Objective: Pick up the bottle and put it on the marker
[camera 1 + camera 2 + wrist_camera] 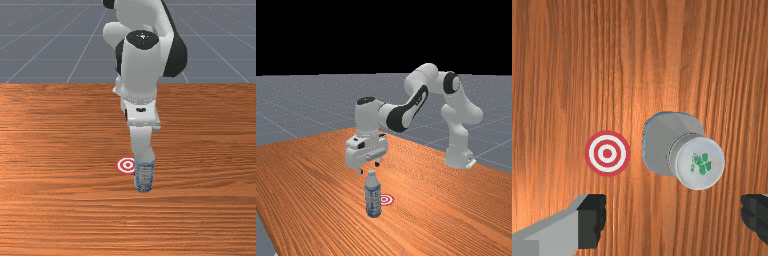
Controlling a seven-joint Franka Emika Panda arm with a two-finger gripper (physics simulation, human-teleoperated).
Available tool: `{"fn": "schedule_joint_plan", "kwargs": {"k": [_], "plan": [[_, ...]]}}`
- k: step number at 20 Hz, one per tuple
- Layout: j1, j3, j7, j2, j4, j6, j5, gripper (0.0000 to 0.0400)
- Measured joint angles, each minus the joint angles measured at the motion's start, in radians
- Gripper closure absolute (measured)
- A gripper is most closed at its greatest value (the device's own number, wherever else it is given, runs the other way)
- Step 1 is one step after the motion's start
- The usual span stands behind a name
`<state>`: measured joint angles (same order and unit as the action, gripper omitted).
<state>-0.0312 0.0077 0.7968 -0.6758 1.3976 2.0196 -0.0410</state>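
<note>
Claw (369,168) above the table (316,200), its two fingers spread wide. The bottle (373,197) stands upright, cap (700,162) uppermost, beside the red-and-white marker (607,153) and apart from it. The cap appears lower than the fingertips, though the far view's slant leaves the gap uncertain.

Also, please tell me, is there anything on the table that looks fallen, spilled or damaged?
Nothing stands out. The bottle stands upright with its cap on, and I see no spill or damage. The marker lies flat on the table, whole and apart from the bottle. The claw is open, higher than the bottle.
</note>
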Motion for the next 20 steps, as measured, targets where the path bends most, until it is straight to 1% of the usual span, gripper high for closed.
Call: {"fn": "schedule_joint_plan", "kwargs": {"k": [4,5,13,16,19,20], "plan": [[-0.013,-0.001,-0.032,0.003,0.006,0.011,0.002,0.0000],[-0.013,-0.001,-0.036,-0.002,-0.004,-0.002,0.004,0.0000],[-0.027,0.007,-0.029,-0.006,-0.008,-0.003,-0.003,0.0000],[-0.029,0.007,-0.039,-0.043,-0.067,-0.061,0.002,0.0000],[-0.029,0.007,-0.040,-0.049,-0.055,-0.041,0.002,0.0000],[-0.029,0.006,-0.041,-0.040,-0.031,-0.014,0.000,0.0000]]}}
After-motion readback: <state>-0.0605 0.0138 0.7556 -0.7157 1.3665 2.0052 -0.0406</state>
